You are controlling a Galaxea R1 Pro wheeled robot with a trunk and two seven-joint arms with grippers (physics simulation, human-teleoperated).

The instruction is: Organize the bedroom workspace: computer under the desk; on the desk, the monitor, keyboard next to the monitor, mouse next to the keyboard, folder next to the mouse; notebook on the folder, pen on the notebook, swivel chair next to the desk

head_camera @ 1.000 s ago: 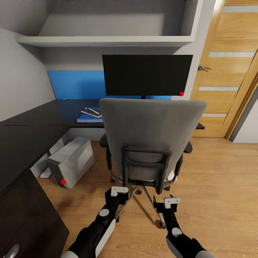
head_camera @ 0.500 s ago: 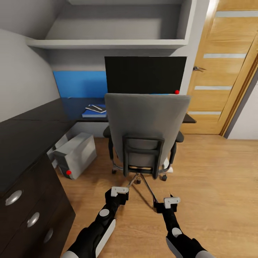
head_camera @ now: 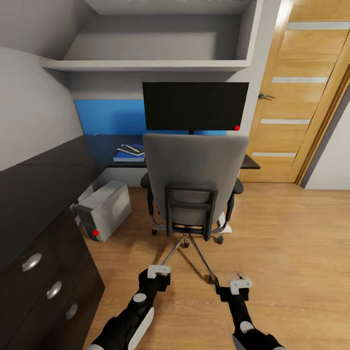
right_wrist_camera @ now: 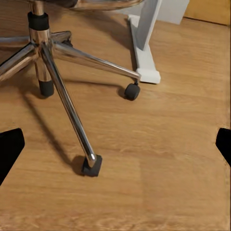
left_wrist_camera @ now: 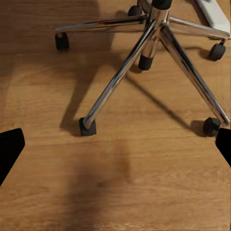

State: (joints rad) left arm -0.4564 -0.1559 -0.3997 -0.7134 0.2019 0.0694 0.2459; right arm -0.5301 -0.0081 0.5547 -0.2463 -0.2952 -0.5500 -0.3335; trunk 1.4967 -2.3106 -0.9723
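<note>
Swivel chair (head_camera: 194,182) stood before the table (head_camera: 121,163), monitor (head_camera: 194,106) behind it. Computer (head_camera: 103,209) lay left of chair. Left hand (head_camera: 156,273) and right hand (head_camera: 237,286) both released, hovering over floor (head_camera: 282,253).

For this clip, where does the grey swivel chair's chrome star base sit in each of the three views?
Head view: the chrome star base sits low in the centre, under the grey swivel chair, ahead of both grippers.
Left wrist view: the base spreads from its hub at the upper edge.
Right wrist view: the hub is at upper left, legs fanning out.
Shared landmark: the wooden floor.
</note>
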